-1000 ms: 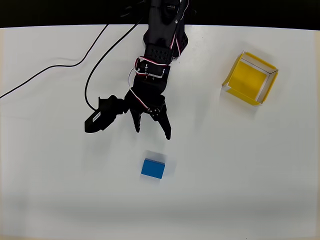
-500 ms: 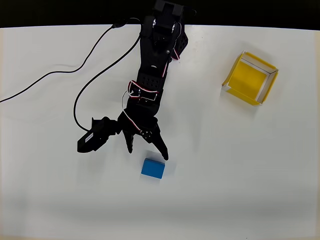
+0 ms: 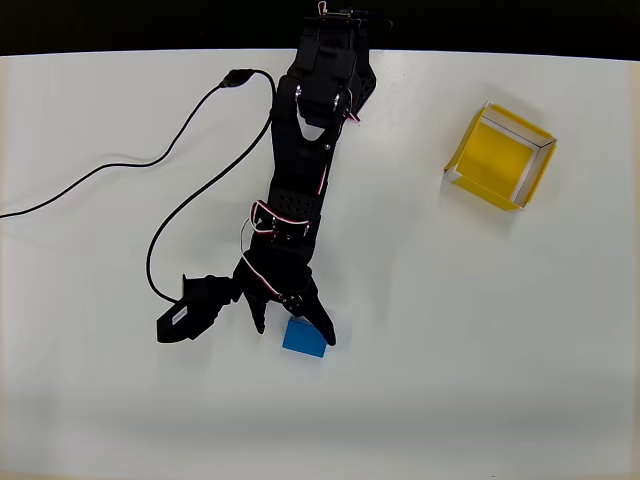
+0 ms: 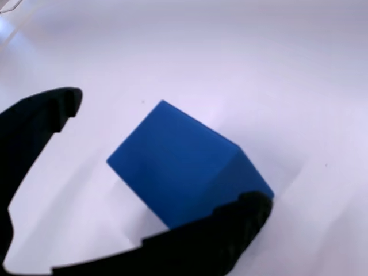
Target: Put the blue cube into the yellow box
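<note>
The blue cube lies on the white table at the lower middle of the overhead view, partly under the black arm. My gripper is open and low over it, one fingertip left of the cube and the other at its right edge. In the wrist view the blue cube sits between the two black fingers of my gripper, with a gap on the left side and the right finger close against its near corner. The yellow box stands empty at the upper right, far from the gripper.
A black cable trails across the table's upper left toward the arm. The table's back edge meets a dark strip at the top. White tabletop lies between the cube and the box.
The arm has stretched down the picture toward the cube. The open gripper went from well above the cube to straddling it. Cube and box have not moved.
</note>
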